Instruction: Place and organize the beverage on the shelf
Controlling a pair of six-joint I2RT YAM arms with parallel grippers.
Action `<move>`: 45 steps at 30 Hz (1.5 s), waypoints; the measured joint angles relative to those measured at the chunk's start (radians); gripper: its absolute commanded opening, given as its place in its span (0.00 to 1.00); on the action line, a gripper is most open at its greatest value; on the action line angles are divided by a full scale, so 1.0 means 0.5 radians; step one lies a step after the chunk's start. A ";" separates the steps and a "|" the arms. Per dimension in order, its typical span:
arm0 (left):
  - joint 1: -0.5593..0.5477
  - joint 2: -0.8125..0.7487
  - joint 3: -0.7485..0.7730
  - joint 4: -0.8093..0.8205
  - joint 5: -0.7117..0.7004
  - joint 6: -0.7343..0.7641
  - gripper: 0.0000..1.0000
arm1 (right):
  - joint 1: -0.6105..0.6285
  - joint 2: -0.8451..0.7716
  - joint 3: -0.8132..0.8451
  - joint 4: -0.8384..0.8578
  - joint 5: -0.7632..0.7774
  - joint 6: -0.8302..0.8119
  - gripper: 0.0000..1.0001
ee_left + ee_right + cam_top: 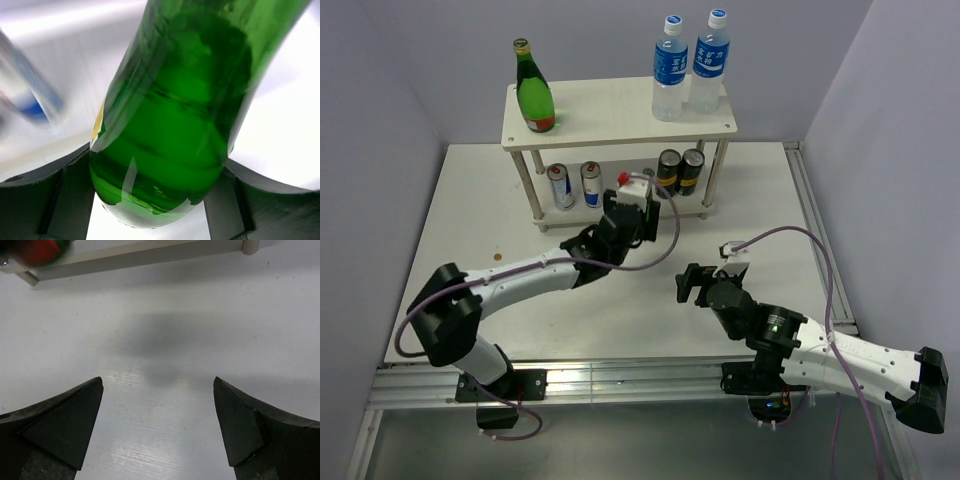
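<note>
The left gripper (157, 200) is closed on a green bottle (170, 110) held between its fingers. The right gripper (157, 425) hangs wide open and empty, the shelf (135, 260) ahead of it.

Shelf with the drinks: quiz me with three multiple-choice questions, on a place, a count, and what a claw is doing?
1. Where do the two blue-capped water bottles stand?
A) the shelf, top board, right end
B) lower board
C) the table
2. How many cans show on the lower board?
A) two
B) four
C) six
3. The right gripper is:
A) shut on a can
B) shut on a bottle
C) open, empty

Answers: 1 A, they stand upright on the top board near its right edge. 2 B, two silver-blue cans and two dark cans. 3 C, jaws apart with only bare table between.
</note>
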 measured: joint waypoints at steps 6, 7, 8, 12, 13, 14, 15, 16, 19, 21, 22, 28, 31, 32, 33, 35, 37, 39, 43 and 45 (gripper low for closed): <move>0.002 -0.152 0.699 -0.384 -0.183 0.143 0.00 | -0.017 -0.001 -0.059 0.022 0.000 -0.007 0.98; 0.008 -0.157 0.791 -0.422 -0.209 0.161 0.00 | -0.019 -0.002 -0.064 0.028 0.001 -0.007 0.98; 0.016 -0.157 0.903 -0.493 -0.231 0.175 0.00 | -0.022 -0.007 -0.069 0.039 0.000 -0.006 0.98; 0.073 -0.136 1.272 -0.674 -0.303 0.251 0.00 | -0.027 -0.039 -0.087 0.066 0.002 -0.006 0.98; 0.090 -0.126 1.347 -0.694 -0.316 0.272 0.00 | -0.027 -0.047 -0.092 0.071 0.002 -0.006 0.98; 0.103 -0.108 1.426 -0.726 -0.333 0.291 0.00 | -0.029 -0.057 -0.097 0.071 0.002 -0.006 0.98; 0.130 -0.082 1.500 -0.735 -0.345 0.310 0.00 | -0.031 -0.066 -0.099 0.072 0.002 -0.006 0.98; 0.149 -0.059 1.559 -0.740 -0.356 0.327 0.00 | -0.031 -0.073 -0.101 0.074 0.004 -0.006 0.98; 0.236 0.055 1.763 -0.781 -0.383 0.340 0.00 | -0.034 -0.102 -0.119 0.084 0.005 -0.005 0.98; 0.299 0.122 1.833 -0.786 -0.382 0.346 0.00 | -0.034 -0.113 -0.127 0.083 0.005 -0.005 0.98; 0.336 0.151 1.846 -0.787 -0.384 0.349 0.00 | -0.034 -0.116 -0.130 0.083 0.005 -0.005 0.98; 0.485 0.314 1.847 -0.824 -0.397 0.369 0.00 | -0.034 -0.124 -0.133 0.084 0.005 -0.005 0.98; 0.519 0.381 1.848 -0.852 -0.392 0.372 0.00 | -0.034 -0.127 -0.133 0.084 0.005 -0.005 0.98; 0.526 0.401 1.848 -0.845 -0.394 0.374 0.00 | -0.035 -0.130 -0.134 0.084 0.005 -0.005 0.98; 0.529 0.412 1.861 -0.838 -0.391 0.378 0.00 | -0.034 -0.134 -0.134 0.084 0.005 -0.005 0.98; 0.535 0.417 1.868 -0.840 -0.394 0.379 0.00 | -0.034 -0.140 -0.134 0.085 0.005 -0.005 0.98; 0.539 0.417 1.872 -0.836 -0.404 0.379 0.00 | -0.034 -0.143 -0.135 0.085 0.005 -0.005 0.98; 0.544 0.417 1.875 -0.837 -0.415 0.379 0.00 | -0.034 -0.143 -0.135 0.085 0.005 -0.005 0.98; 0.562 0.417 1.875 -0.836 -0.459 0.376 0.10 | -0.035 -0.143 -0.140 0.088 0.005 -0.005 0.98; 0.576 0.417 1.873 -0.826 -0.469 0.374 0.14 | -0.034 -0.144 -0.149 0.090 0.005 -0.005 0.98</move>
